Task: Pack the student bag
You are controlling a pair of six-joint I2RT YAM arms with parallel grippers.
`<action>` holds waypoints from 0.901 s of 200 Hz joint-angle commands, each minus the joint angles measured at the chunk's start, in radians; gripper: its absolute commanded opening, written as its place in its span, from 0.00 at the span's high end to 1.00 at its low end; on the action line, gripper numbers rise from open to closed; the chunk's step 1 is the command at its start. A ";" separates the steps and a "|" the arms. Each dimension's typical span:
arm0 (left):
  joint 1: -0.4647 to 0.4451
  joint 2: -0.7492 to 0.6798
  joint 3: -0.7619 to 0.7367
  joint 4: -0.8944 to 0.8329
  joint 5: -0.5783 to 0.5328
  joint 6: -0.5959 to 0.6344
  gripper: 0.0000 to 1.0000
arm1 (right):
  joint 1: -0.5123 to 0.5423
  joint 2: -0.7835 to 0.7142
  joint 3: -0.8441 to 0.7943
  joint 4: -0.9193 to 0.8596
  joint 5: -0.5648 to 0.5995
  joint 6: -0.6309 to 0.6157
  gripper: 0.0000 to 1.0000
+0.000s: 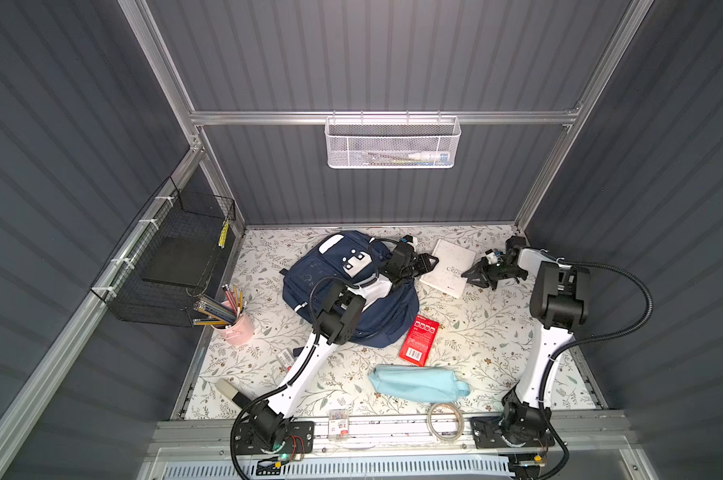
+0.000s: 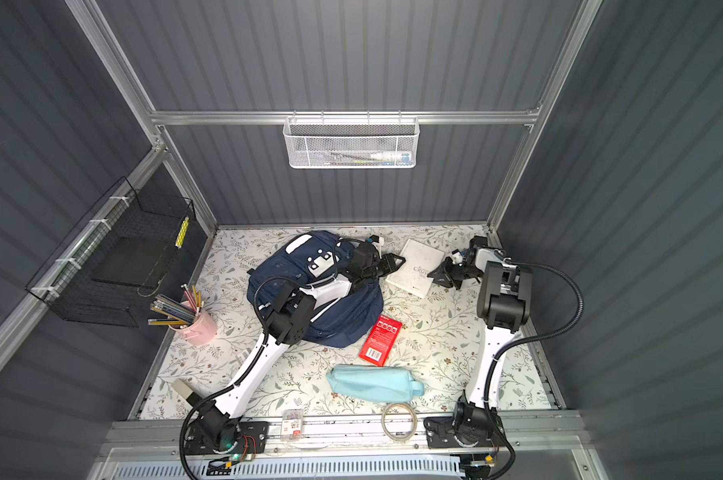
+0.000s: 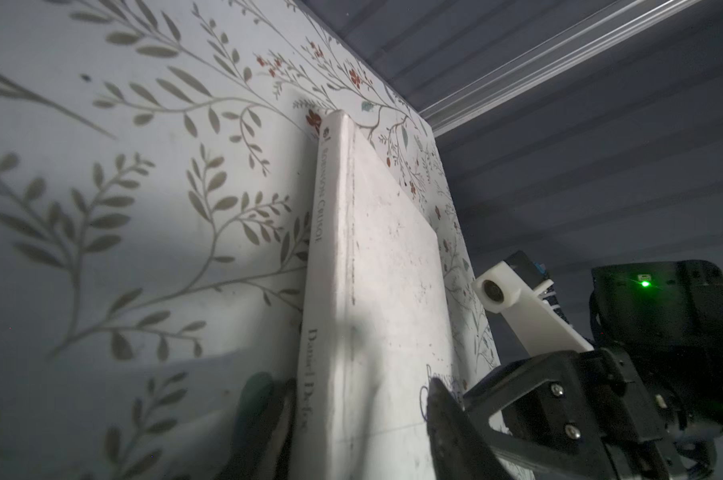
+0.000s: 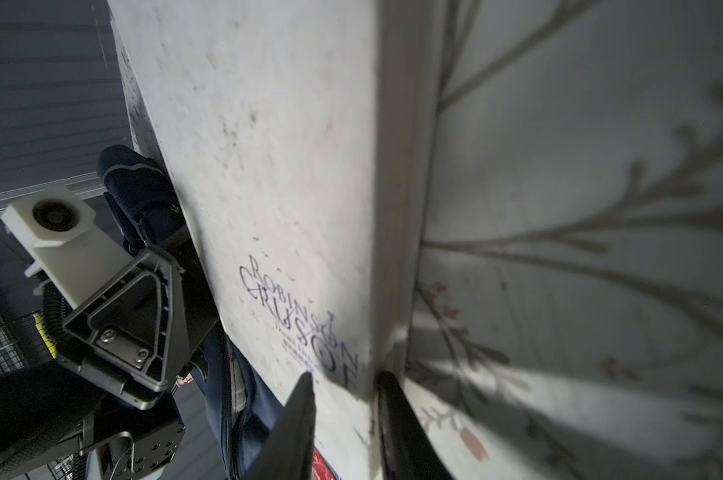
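Nearest on the bench (image 1: 476,332) lies a blue pouch (image 1: 418,382), then a red pack (image 1: 419,340). Behind it the bag (image 1: 330,282) lies left of centre. At the back, a white book (image 1: 449,266) lies beside the bag. The left jaws straddle its spine, the right jaws its opposite edge. Both are part-open, and I cannot tell whether they grip.

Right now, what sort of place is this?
Probably a robot test booth dressed as a study desk: grey panelled walls, two arms bolted at the front, and a backpack, book and pencil cup on a floral tabletop.
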 commanded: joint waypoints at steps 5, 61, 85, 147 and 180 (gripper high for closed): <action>-0.086 -0.084 -0.134 -0.032 0.116 0.005 0.65 | 0.013 -0.131 -0.163 0.118 -0.062 0.039 0.72; -0.099 -0.235 -0.233 -0.006 0.113 0.058 1.00 | -0.047 -0.311 -0.426 0.338 -0.065 0.122 0.68; -0.117 -0.233 -0.171 -0.103 0.147 0.102 0.94 | -0.046 -0.345 -0.449 0.353 -0.078 0.126 0.67; -0.121 -0.432 -0.362 0.087 0.127 0.028 1.00 | -0.109 -0.575 -0.632 0.502 -0.022 0.226 0.26; -0.108 -0.587 -0.509 0.224 0.065 -0.041 1.00 | -0.128 -0.704 -0.812 0.731 -0.074 0.335 0.16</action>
